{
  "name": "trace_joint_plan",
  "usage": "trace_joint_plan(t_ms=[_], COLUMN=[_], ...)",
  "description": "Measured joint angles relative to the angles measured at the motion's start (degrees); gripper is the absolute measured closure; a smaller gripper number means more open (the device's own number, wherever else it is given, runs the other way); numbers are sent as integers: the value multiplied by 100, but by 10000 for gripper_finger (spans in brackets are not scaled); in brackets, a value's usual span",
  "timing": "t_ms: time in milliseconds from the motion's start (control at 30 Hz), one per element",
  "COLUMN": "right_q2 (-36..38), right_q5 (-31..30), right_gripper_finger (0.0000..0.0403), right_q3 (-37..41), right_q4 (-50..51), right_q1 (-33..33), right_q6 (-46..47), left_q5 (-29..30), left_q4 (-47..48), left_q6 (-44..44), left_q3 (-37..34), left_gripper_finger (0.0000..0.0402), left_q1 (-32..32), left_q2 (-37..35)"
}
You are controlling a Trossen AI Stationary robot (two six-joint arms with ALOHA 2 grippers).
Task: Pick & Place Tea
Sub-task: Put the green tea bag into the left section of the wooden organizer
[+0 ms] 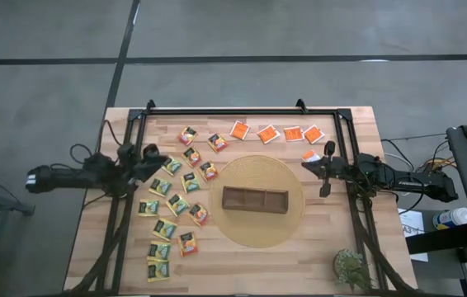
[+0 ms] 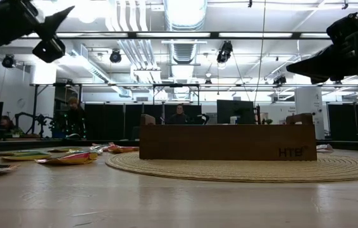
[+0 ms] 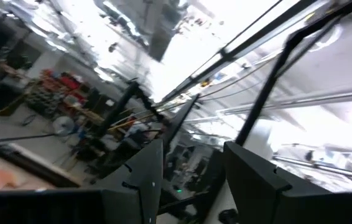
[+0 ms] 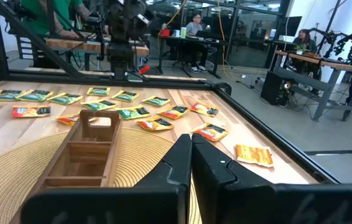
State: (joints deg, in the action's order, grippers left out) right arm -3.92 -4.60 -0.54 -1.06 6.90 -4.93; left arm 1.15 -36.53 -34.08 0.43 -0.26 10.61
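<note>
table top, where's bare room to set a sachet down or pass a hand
Free: the wooden tray's three empty compartments, the round woven mat around it, and the bare wood between mat and potted plant. Crowded: the tea sachets left of the mat, and the orange row along the far edge.

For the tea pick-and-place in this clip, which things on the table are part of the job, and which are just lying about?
Part of the job:
- tea sachets, spread over the table's left side
- bright orange sachets in a row along the far edge
- wooden tray, three compartments, all empty

Lying about:
- round woven mat under the tray
- small potted plant at the near right corner
</note>
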Motion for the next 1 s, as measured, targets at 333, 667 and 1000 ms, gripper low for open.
trace_joint_plan(t_ms=[333,667,1000], right_q2=[2,2,2], right_q5=[1,0,2], right_gripper_finger=[394,394,394], right_q3=[-2,0,-2], right_q4=[-2,0,0], right_q1=[0,0,0], right_q6=[0,0,0], left_q5=[235,275,277], left_q4=[-161,-208,-213], left_q6=[545,699,1070], left_q3=[241,631,1206], left_gripper_finger=[239,239,239], left_q1=[-790,-1227,-1884], left_q2=[393,1017,1635])
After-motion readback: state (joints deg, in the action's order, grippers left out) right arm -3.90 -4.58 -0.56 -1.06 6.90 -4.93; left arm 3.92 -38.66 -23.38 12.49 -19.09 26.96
